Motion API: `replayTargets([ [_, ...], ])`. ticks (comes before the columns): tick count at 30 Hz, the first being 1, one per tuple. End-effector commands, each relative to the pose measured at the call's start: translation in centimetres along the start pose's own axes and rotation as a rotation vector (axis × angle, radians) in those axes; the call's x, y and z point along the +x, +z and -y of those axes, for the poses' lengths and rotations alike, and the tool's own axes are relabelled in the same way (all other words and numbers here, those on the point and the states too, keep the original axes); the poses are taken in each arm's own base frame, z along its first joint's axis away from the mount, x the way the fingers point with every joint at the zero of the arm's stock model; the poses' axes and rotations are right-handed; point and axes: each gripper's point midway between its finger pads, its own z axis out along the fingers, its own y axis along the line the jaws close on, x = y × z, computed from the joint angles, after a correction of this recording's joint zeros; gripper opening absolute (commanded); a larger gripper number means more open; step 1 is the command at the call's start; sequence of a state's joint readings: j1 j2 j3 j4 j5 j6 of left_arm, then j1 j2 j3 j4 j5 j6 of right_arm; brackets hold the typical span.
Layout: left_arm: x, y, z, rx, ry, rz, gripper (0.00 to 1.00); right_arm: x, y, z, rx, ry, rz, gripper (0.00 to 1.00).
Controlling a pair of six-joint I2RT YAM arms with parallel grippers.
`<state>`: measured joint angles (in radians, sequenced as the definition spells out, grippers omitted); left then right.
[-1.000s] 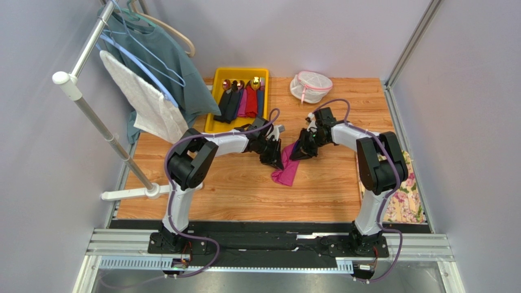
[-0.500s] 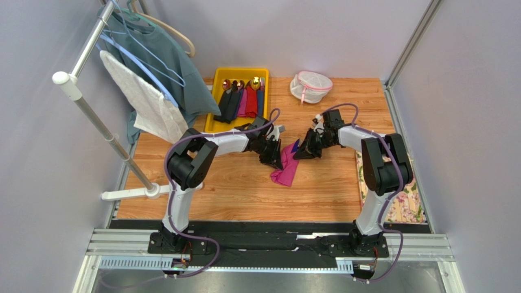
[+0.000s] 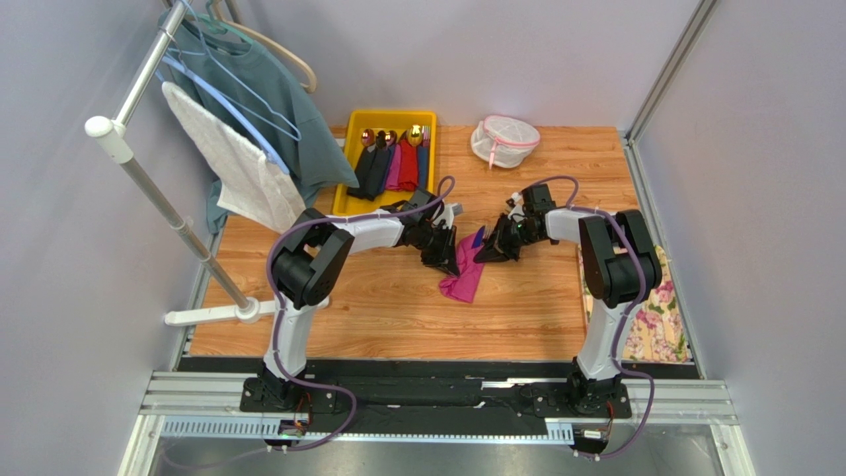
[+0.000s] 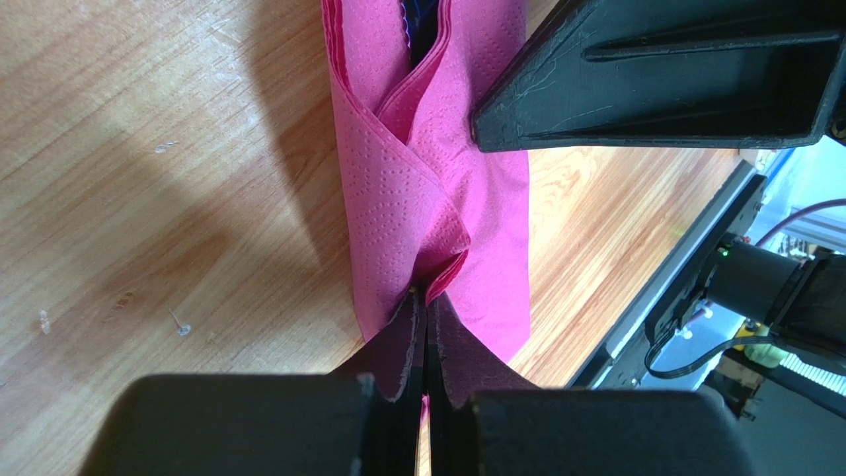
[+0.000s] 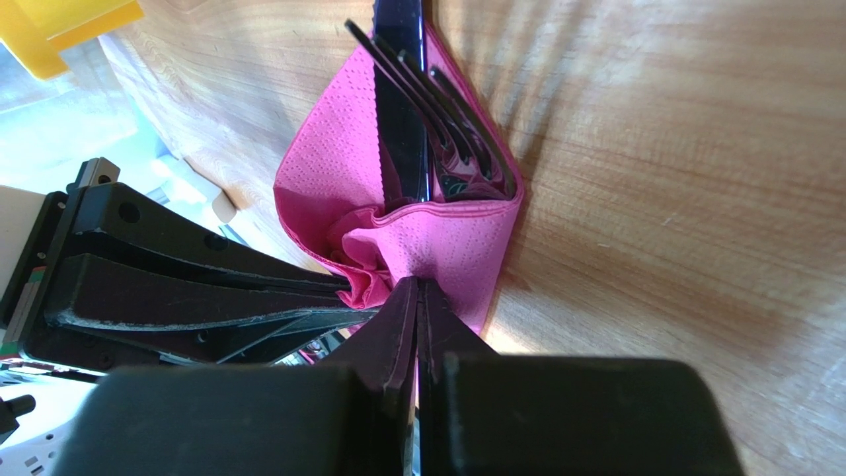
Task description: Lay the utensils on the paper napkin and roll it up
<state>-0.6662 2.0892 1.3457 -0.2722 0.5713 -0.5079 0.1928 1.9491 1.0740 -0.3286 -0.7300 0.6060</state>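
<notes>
My left gripper (image 4: 427, 296) and right gripper (image 5: 417, 285) are pinched shut on the paper napkin (image 3: 462, 280), on the bench (image 3: 377, 297) near the yellow tray (image 3: 350, 164). Uneven pulling could tear it and spill the wrapped utensils (image 5: 402, 129).

Magenta-pink paper napkin (image 4: 437, 208), blue-black utensils (image 5: 402, 129).
Napkin dot-embossed; tray (image 3: 392, 114) yellow at 11 o'clock; cloth (image 3: 663, 322) cream floral at 4 o'clock; table (image 3: 377, 307) orange-brown woodgrain.

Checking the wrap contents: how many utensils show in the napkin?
2. A fork, tines sticking out of the paper napkin's open end, and a flat dark piece alongside it. Others may be hidden inside the fold.
</notes>
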Motion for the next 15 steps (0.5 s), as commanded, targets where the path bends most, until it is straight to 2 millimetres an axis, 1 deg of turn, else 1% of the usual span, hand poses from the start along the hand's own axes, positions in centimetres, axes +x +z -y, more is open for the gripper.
replayTargets([
  [1,-0.1,-0.9,0.6,0.017,-0.005,0.014,0.00,-0.1,0.9,2.0,0.052,0.010,0.013,0.00],
  [5,-1.2,-1.8,3.2,0.102,-0.019,0.044,0.00,-0.1,1.1,2.9,0.091,0.019,0.015,0.00],
  [9,-1.8,-2.6,5.6,0.181,-0.009,0.066,0.00,-0.1,1.2,3.2,0.111,0.025,0.016,0.00],
  [12,-2.2,-2.6,6.8,0.226,0.005,0.075,0.00,-0.1,1.1,3.4,0.120,0.027,0.019,0.00],
  [15,-2.0,-2.1,7.5,0.255,0.005,0.061,0.00,-0.1,1.1,3.5,0.125,0.030,0.021,0.00],
])
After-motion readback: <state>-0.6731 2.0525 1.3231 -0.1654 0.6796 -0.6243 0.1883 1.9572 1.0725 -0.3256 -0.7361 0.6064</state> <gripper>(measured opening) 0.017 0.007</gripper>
